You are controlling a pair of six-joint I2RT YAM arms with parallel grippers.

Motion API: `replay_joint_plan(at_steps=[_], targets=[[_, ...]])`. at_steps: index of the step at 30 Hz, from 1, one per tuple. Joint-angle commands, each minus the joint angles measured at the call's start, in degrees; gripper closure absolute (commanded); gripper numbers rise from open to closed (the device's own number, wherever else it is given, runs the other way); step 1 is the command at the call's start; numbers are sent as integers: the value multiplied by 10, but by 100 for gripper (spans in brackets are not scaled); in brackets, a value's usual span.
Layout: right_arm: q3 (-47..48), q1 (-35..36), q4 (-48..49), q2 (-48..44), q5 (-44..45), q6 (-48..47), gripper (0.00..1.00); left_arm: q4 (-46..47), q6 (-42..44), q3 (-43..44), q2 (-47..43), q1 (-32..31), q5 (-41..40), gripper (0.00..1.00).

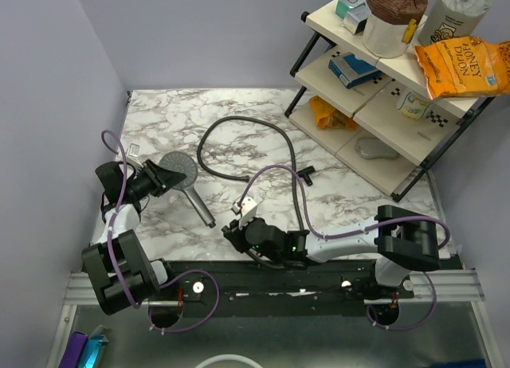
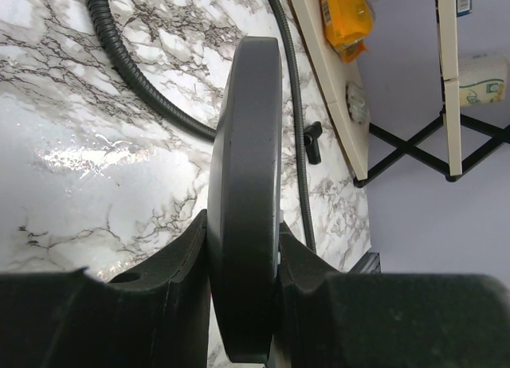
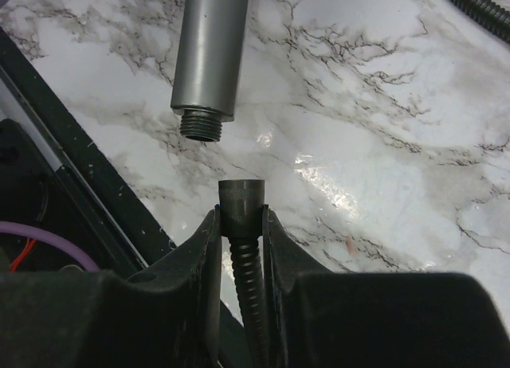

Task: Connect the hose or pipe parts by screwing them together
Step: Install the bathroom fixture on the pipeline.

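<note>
The dark grey shower head (image 1: 180,170) is held with its round face up by my left gripper (image 1: 163,177), and its straight handle (image 1: 201,206) points toward the right arm. In the left wrist view the head (image 2: 243,161) stands edge-on, and that gripper (image 2: 243,234) is shut on its rim. My right gripper (image 3: 241,217) is shut on the black hose's dark end nut (image 3: 241,197). The nut sits a short gap below the handle's threaded end (image 3: 201,126), roughly in line and apart from it. The hose (image 1: 239,123) loops across the table's back.
A black-framed shelf rack (image 1: 374,113) with snack bags, a cup and boxes stands at the back right. The hose's other end fitting (image 1: 307,174) lies near the middle of the marble table. Purple cables (image 1: 271,170) arc over both arms. A black rail (image 1: 279,284) borders the near edge.
</note>
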Motion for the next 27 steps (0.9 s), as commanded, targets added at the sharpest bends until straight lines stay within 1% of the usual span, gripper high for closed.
replay_joint_plan(at_steps=[1,13,27], targets=[[22,9,24,15,0,2,91,13,-3,4,-14,-2,3,100],[64,11,18,46,5,-4,91,15,-4,1,-8,-3,-1,100],[76,11,10,62,13,-2,91,16,-9,1,-6,-3,1,100]])
